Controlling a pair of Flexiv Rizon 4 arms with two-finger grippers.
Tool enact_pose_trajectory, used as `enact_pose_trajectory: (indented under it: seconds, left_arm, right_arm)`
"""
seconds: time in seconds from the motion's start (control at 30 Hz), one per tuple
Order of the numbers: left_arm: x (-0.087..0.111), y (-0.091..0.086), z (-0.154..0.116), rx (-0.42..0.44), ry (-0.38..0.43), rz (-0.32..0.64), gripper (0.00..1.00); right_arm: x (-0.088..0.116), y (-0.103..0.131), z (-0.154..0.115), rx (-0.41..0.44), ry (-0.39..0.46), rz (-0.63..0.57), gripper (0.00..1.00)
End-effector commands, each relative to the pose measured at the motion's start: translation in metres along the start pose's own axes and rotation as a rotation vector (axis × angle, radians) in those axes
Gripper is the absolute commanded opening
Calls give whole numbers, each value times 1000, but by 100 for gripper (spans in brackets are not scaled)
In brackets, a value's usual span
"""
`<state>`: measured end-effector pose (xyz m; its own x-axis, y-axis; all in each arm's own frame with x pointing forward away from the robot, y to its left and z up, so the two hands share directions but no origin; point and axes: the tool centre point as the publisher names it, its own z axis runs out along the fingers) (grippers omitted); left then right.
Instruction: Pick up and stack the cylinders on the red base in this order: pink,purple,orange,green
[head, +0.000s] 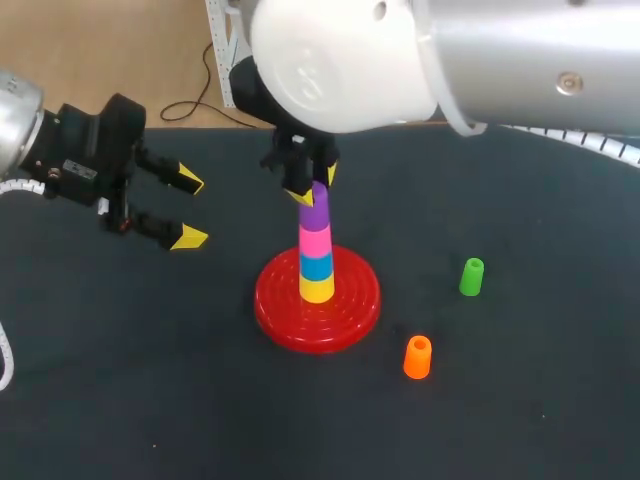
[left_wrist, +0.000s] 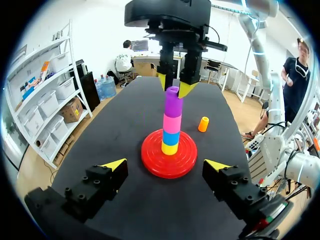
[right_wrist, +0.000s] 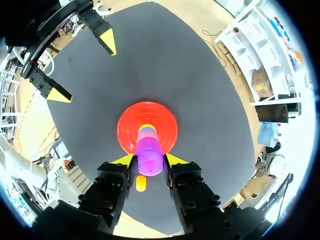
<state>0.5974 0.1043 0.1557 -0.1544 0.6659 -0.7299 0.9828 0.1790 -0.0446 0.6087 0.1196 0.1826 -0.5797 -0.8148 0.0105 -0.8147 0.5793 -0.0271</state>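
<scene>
On the red base (head: 280, 310) stands a stack: yellow at the bottom, then blue, then the pink cylinder (head: 315, 241), with the purple cylinder (head: 315, 212) on top. My right gripper (head: 312, 188) comes down from above and is opening around the purple cylinder (right_wrist: 149, 155), one yellow tip on each side of it (left_wrist: 173, 102). The orange cylinder (head: 417, 357) stands upright in front and to the right of the base. The green cylinder (head: 471, 277) stands upright further right. My left gripper (head: 188, 208) hangs open and empty to the left of the base, facing the stack.
The dark table (head: 150, 400) spreads out around the base, with bare surface at the front left. From my left gripper (left_wrist: 166, 164), the orange cylinder (left_wrist: 203, 124) shows beyond the red base (left_wrist: 150, 160).
</scene>
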Motion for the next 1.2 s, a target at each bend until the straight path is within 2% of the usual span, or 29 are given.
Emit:
enact_pose_trajectory:
  seconds: [0.03,0.3,0.43,0.6,0.8,0.93,1.2]
  left_arm:
    - [1,0,0,-1,-4,2,100]
    - [1,0,0,-1,-4,2,100]
    - [1,0,0,-1,-4,2,100]
    - [1,0,0,-1,-4,2,100]
    - [1,0,0,-1,-4,2,100]
    - [1,0,0,-1,-4,2,100]
    - [1,0,0,-1,-4,2,100]
  right_arm:
    - [8,-3,-6,6,-35,12,100]
    - [28,-22,-33,12,-117,33,100]
    - [45,-31,-33,24,-146,19,100]
    - [72,-36,-10,53,-153,-55,100]
    - [104,-37,21,65,-116,-123,100]
    - [114,-34,41,67,-113,-155,100]
    - [124,-27,71,1,-156,-250,100]
